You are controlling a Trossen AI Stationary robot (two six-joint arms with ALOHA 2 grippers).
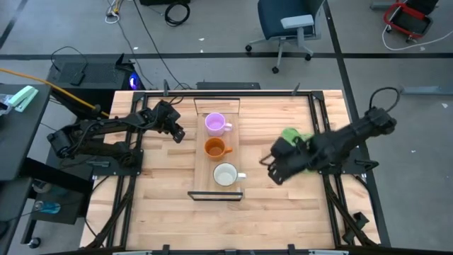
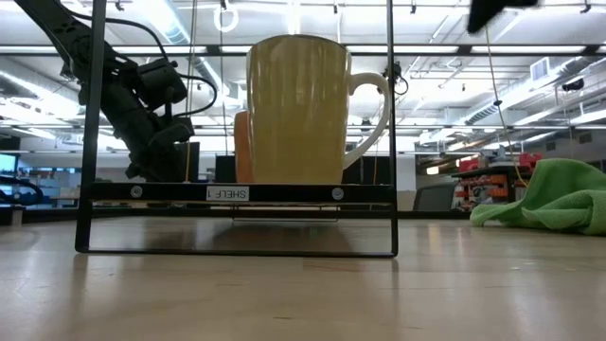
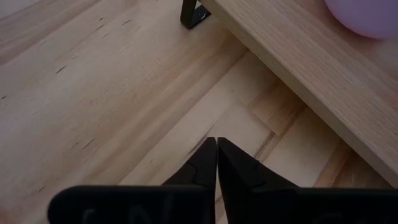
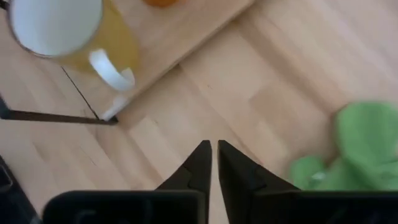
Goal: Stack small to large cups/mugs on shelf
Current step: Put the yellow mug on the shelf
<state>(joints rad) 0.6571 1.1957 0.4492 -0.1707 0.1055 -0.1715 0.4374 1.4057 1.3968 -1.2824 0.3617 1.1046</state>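
Observation:
Three mugs stand upright in a row on the shelf (image 1: 212, 190): a light purple one (image 1: 216, 124) at the far end, an orange one (image 1: 214, 148) in the middle, and a white one with a pale yellow wall (image 1: 226, 174) at the near end, its handle toward the table's right. My left gripper (image 1: 178, 134) is shut just left of the shelf, low over the table beside the purple mug (image 3: 367, 15). My right gripper (image 1: 272, 173) is shut above the table, right of the white mug (image 4: 62, 28). Neither holds anything.
A green cloth (image 1: 294, 136) lies crumpled on the table's right part, partly under my right arm; the low view shows the cloth (image 2: 559, 199) at the right. Black frame legs (image 2: 237, 192) hold the shelf above the tabletop. Bare wood lies near the table's front edge.

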